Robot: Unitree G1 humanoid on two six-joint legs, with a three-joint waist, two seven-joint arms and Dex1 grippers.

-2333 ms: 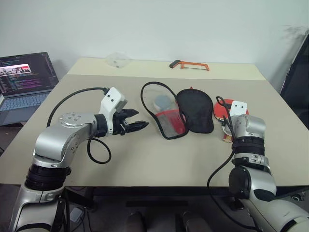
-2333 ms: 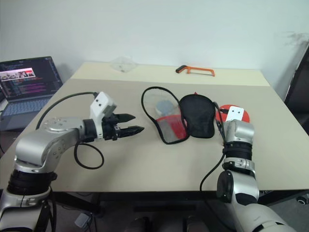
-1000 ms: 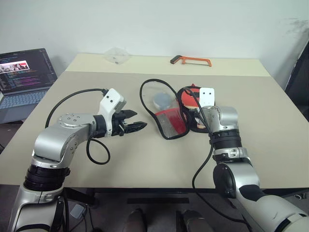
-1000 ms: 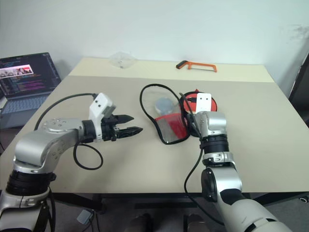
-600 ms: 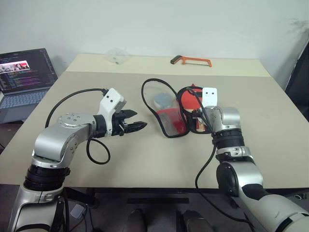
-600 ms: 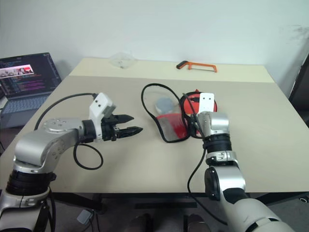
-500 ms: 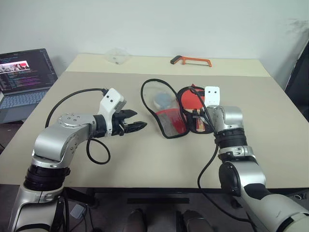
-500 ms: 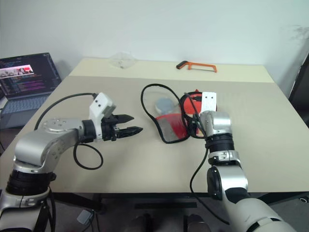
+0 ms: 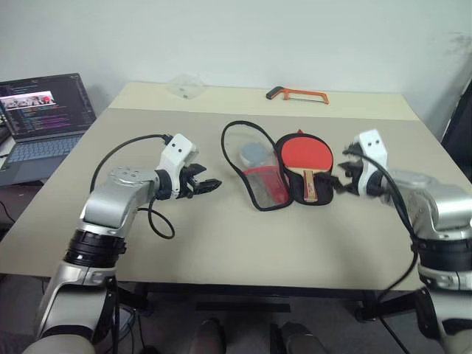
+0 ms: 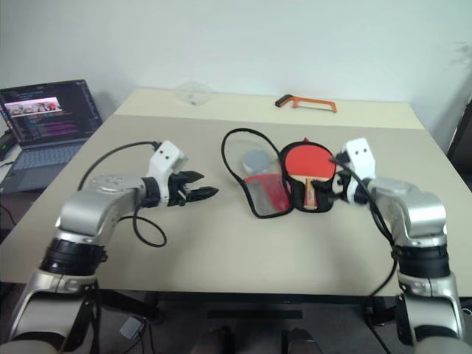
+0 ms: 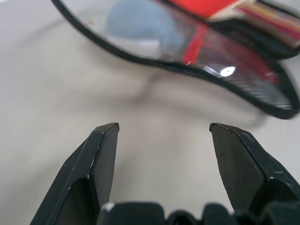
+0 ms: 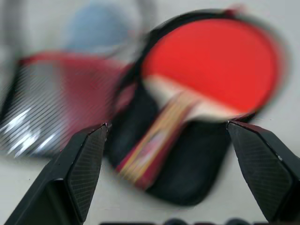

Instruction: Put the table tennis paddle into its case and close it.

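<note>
The case (image 9: 257,171) lies unzipped and spread flat at the middle of the table, its red and mesh flap with the grey tag to the left. The table tennis paddle (image 9: 304,155) rests red face up on the case's black half, its wooden handle (image 12: 157,136) pointing toward me. My right gripper (image 9: 341,174) hovers open just right of the handle, holding nothing and apart from it. My left gripper (image 9: 203,186) is open and empty, a short way left of the mesh flap's zip edge (image 11: 187,70), pointing at it.
A laptop (image 9: 44,110) stands open off the table's left side. An orange hacksaw (image 9: 295,94) and a clear plastic piece (image 9: 184,85) lie along the far edge. Bare tabletop (image 9: 221,243) stretches in front of the case.
My right gripper let go of the paddle on the case's black half, opened and drew back to the right. My left gripper stayed about where it was. The camera also shifted.
</note>
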